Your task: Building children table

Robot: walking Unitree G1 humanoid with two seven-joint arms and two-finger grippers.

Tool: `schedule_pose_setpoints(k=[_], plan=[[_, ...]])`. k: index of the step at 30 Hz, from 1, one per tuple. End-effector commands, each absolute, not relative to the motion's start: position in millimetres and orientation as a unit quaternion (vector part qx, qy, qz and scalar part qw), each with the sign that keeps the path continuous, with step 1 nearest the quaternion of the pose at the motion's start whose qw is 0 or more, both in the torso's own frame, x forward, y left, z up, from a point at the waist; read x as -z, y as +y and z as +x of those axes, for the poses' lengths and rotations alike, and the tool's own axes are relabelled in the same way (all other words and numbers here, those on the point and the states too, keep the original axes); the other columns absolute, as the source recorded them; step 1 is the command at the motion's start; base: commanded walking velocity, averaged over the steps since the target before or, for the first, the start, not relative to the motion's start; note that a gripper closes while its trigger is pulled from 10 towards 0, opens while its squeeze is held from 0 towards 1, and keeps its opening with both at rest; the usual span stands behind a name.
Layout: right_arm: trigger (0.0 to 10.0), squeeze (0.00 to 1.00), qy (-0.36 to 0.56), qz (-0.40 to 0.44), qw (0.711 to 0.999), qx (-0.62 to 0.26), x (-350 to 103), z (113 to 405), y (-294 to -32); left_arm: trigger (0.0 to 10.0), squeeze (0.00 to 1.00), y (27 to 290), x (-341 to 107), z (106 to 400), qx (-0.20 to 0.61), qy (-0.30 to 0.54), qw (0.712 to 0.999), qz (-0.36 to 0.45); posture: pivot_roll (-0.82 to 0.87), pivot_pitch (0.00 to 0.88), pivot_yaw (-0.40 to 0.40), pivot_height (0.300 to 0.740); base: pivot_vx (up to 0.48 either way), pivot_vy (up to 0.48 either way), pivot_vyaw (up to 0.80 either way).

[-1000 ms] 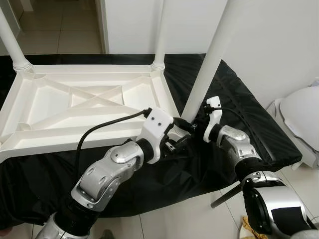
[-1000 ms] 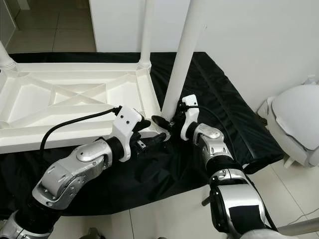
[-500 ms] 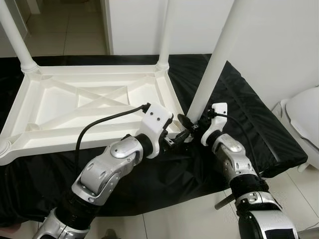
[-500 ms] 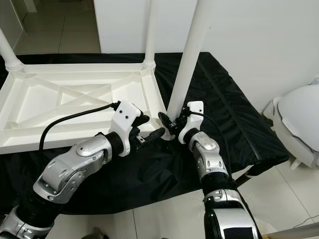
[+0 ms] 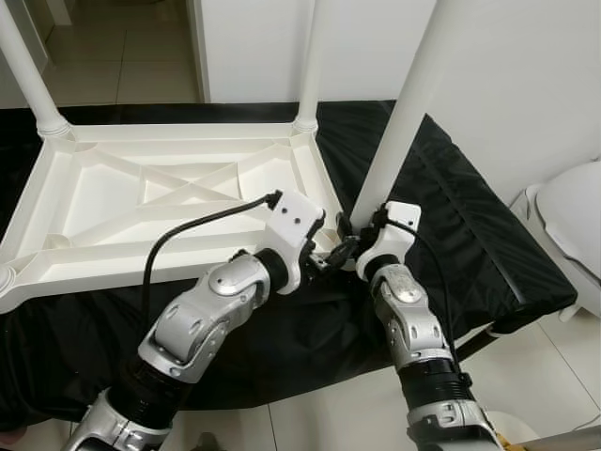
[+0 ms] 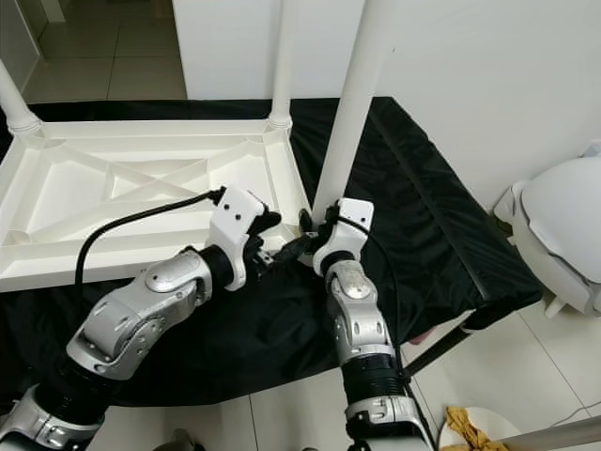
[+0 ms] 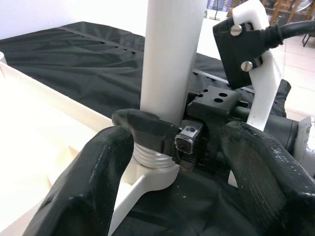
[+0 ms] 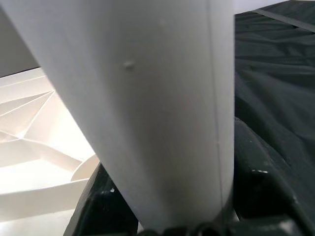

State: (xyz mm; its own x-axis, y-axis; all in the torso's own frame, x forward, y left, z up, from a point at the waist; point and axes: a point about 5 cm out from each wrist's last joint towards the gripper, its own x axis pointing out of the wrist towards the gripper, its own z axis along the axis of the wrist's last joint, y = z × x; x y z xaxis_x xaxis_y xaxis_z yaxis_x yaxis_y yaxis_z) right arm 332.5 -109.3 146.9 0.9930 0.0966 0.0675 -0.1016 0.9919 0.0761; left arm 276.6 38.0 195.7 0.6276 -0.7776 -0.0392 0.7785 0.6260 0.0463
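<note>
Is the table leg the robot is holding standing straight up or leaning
Standing straight up. The table leg stands upright in its corner socket, and the far leg stands nearly vertical.

Before me a black cloth (image 5: 470, 225) covers a low surface on the tiled floor (image 5: 319, 423). On it lies my white tabletop (image 5: 141, 188), upside down, legs up.

1. Both arms are built of rounded silver shells joined by black joints.
2. The left arm (image 5: 202, 319) carries a white wrist block with two dark screws; a black cable loops from it.
3. The right arm (image 5: 404, 319) has a similar white block and a thin black cable.
4. Left claw (image 7: 179, 162) fingers (image 7: 93, 182) are black and matte-textured.
</note>
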Motion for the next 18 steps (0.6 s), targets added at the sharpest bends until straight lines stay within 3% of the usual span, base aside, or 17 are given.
schedule_pose_setpoints(k=[1, 4, 6, 9, 10, 18], plan=[[0.0, 0.00, -0.035, 0.042, 0.998, -0.016, -150.1, 329.1, -114.7, 10.0, 0.00, 31.8, -194.1, 272.4, 0.493, 0.009, 0.869, 0.032, -0.09, 0.000, -0.061, 0.740, 0.000, 0.000, 0.00], [0.0, 0.00, -0.026, 0.050, 0.998, -0.017, -149.0, 327.1, -112.4, 10.0, 0.00, 30.5, -194.2, 272.3, 0.497, 0.008, 0.867, 0.031, -0.09, 0.000, -0.063, 0.740, 0.000, 0.000, 0.00], [10.0, 0.00, -0.019, 0.052, 0.998, -0.026, -149.1, 323.8, -109.9, 10.0, 0.00, 28.3, -194.6, 270.6, 0.506, 0.007, 0.862, 0.032, -0.09, 0.004, -0.065, 0.740, 0.000, 0.000, 0.00], [10.0, 0.00, -0.014, 0.055, 0.998, -0.029, -149.1, 322.3, -109.0, 10.0, 0.00, 28.3, -194.2, 269.7, 0.509, 0.007, 0.860, 0.034, -0.09, 0.006, -0.065, 0.740, 0.000, 0.000, 0.00], [10.0, 1.00, -0.014, 0.059, 0.998, -0.035, -148.8, 322.5, -111.2, 10.0, 0.00, 29.1, -193.4, 269.6, 0.507, 0.009, 0.861, 0.032, -0.09, 0.010, -0.062, 0.740, 0.000, 0.000, 0.00], [10.0, 1.00, -0.023, 0.069, 0.992, -0.103, -151.7, 324.4, -127.8, 10.0, 0.00, 32.0, -194.3, 269.7, 0.503, 0.005, 0.864, 0.035, -0.08, 0.018, -0.071, 0.740, 0.000, 0.000, 0.00]])
